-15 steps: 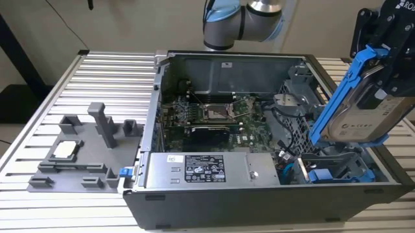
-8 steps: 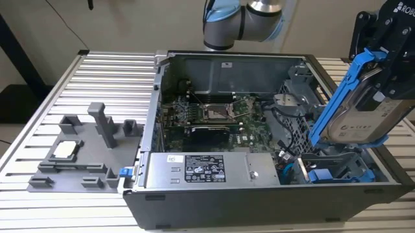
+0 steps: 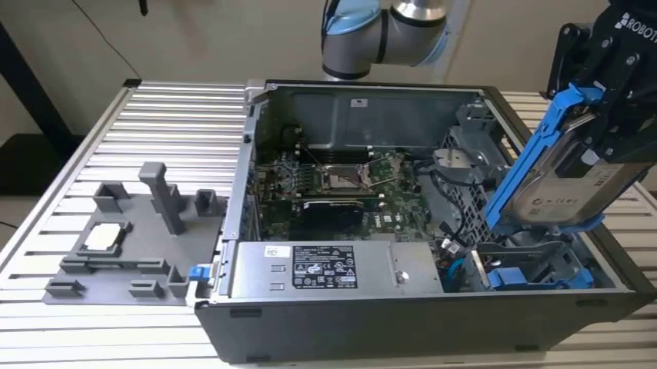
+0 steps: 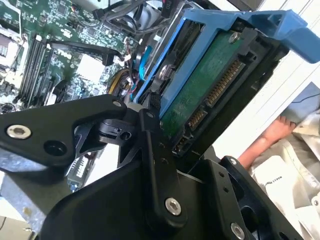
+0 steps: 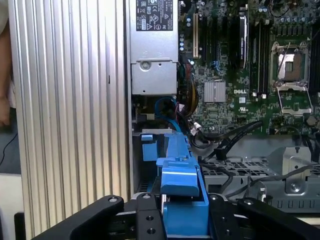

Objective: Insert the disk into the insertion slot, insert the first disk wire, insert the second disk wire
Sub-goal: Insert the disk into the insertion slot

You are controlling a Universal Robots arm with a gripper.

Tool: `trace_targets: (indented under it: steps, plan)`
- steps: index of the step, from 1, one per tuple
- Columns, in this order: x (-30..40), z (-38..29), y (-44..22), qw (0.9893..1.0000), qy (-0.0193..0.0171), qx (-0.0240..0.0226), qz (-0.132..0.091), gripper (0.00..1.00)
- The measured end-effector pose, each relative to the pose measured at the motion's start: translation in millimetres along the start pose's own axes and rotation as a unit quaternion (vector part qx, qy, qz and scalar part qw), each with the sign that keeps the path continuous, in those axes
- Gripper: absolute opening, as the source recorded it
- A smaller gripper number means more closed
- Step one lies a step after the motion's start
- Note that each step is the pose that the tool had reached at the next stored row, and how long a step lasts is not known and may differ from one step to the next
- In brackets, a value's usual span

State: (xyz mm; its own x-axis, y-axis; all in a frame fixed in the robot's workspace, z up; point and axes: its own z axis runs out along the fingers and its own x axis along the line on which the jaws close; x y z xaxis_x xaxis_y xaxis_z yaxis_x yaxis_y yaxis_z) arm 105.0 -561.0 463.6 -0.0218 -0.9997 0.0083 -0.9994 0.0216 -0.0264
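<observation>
Holds the disk (image 3: 559,181) in the gripper (image 5: 182,215), clamped on the bright blue carrier frame, with a black finger (image 5: 146,220) on each side in the first wrist view. Carries it steeply tilted at the exterior view's right, upper end high beside the black gripper body, lower end down by the drive cage. Shows the drive's green circuit board and connector end in the second wrist view, turned toward the camera.

Hangs just over the insertion slot (image 3: 524,261), the blue-edged bay of the grey cage at the exterior view's lower right of the open computer case (image 3: 359,327). Possibly touches the bay's rim with the lower edge, though hard to tell from this angle. Not seated in the bay.

Further out, inside the case: the green motherboard (image 3: 339,184) with its bare processor socket, the silver power supply (image 3: 313,269) along the front wall, and loose black cables (image 5: 235,132) beside the cage. Above the case, the grey-and-blue joint of the robot arm (image 3: 382,31).

Outside the case, on the ribbed metal table (image 3: 165,115) at the exterior view's left, a grey fixture tray (image 3: 134,254) with upright posts and one pale square part (image 3: 106,236). Past the table edge in the second wrist view, a person's hand (image 4: 272,137) against pale cloth.
</observation>
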Motion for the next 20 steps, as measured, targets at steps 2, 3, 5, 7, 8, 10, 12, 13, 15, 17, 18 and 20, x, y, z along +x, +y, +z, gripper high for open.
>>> trace_targets:
  steps: [2,3,5,7,8,10,12,13,15,17,18,20]
  plan:
    - [0.5,0.8,-0.3,1.0000,0.0000,-0.0017,0.000,0.33]
    - [0.6,1.1,-0.5,1.0000,0.0000,-0.0032,0.000,0.33]
    - [0.7,2.0,-1.1,1.0000,0.0001,-0.0064,0.000,0.33]
    - [0.7,3.6,-1.5,1.0000,0.0002,-0.0076,-0.001,0.33]
    - [0.9,4.9,-1.5,1.0000,-0.0012,-0.0077,-0.001,0.33]
    - [1.8,6.9,-1.7,1.0000,-0.0056,-0.0078,-0.001,0.33]
    - [1.9,8.4,-2.1,1.0000,-0.0058,-0.0078,-0.001,0.33]
    - [1.9,8.9,-2.3,1.0000,-0.0057,-0.0078,-0.001,0.33]
    - [2.0,9.9,-2.6,1.0000,-0.0058,-0.0078,-0.001,0.33]
    - [2.0,10.8,-2.8,1.0000,-0.0058,-0.0078,-0.001,0.33]
    - [2.0,11.4,-2.8,1.0000,-0.0058,-0.0078,-0.001,0.33]
    - [2.0,12.4,-2.8,1.0000,-0.0058,-0.0078,-0.001,0.33]
